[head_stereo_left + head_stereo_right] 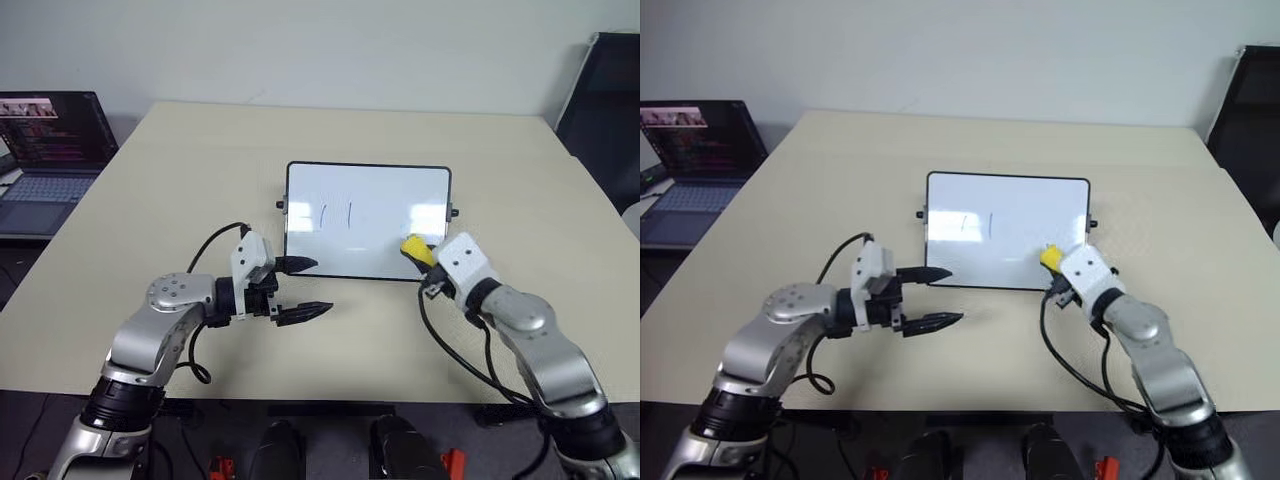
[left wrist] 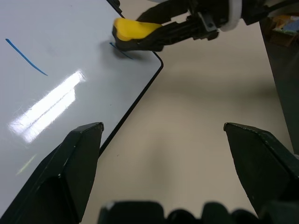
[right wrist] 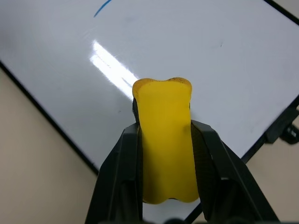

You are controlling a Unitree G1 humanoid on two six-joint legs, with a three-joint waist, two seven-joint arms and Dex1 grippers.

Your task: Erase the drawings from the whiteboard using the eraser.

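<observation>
The whiteboard (image 1: 370, 190) stands in the middle of the table, with thin blue drawings (image 1: 336, 213) left of its centre. My right gripper (image 1: 420, 256) is shut on the yellow eraser (image 1: 414, 247), which is held over the board's near right corner. In the right wrist view the eraser (image 3: 164, 140) is pinched between both fingers over the white surface. In the left wrist view a short blue stroke (image 2: 122, 51) peeks out from under the eraser (image 2: 133, 29). My left gripper (image 1: 308, 288) is open and holds nothing, one finger over the board's near left edge.
An open laptop (image 1: 50, 150) sits at the table's far left corner. A black chair (image 1: 610, 95) stands beyond the right edge. The beige table (image 1: 200, 160) has bare room around the board.
</observation>
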